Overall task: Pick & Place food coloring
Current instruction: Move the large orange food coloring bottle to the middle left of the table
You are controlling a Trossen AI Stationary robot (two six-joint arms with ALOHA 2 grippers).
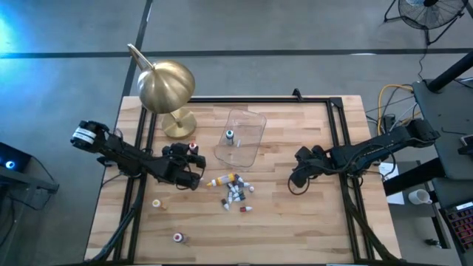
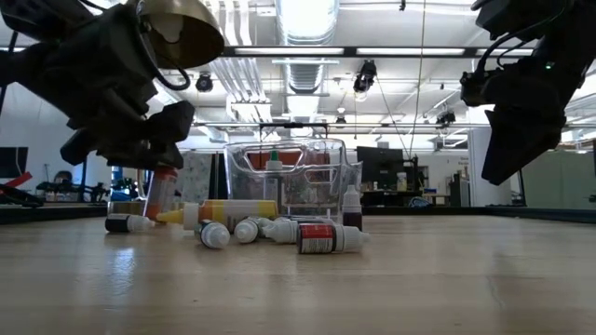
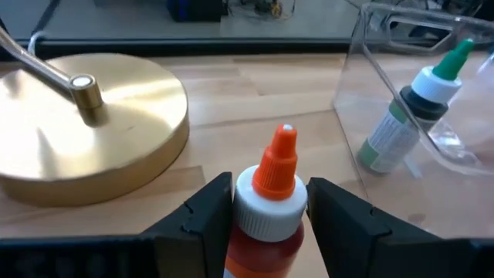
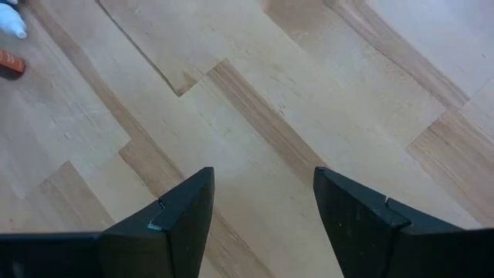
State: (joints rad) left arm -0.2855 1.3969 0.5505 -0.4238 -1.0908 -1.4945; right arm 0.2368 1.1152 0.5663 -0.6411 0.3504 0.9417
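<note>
My left gripper is near the lamp's base, left of the clear tub, and is shut on an upright food coloring bottle with an orange cap and reddish body. A green-capped bottle is inside the tub. Several more bottles lie in a pile on the wood nearer the front. Two stray bottles sit at the front left. My right gripper hangs open over bare wood on the table's right. My left gripper pinches the orange-capped bottle between its two fingers, at the white collar just under the cap. The fingers come in about level from the table's left. The bottle is upright, cap up; whether its base is on the table I cannot tell.
A brass dome lamp stands at the far left, its round base just beyond my left gripper. The tub's clear wall is close on the other side. A black frame rail runs along the table edges. Bare wood lies under my right gripper.
</note>
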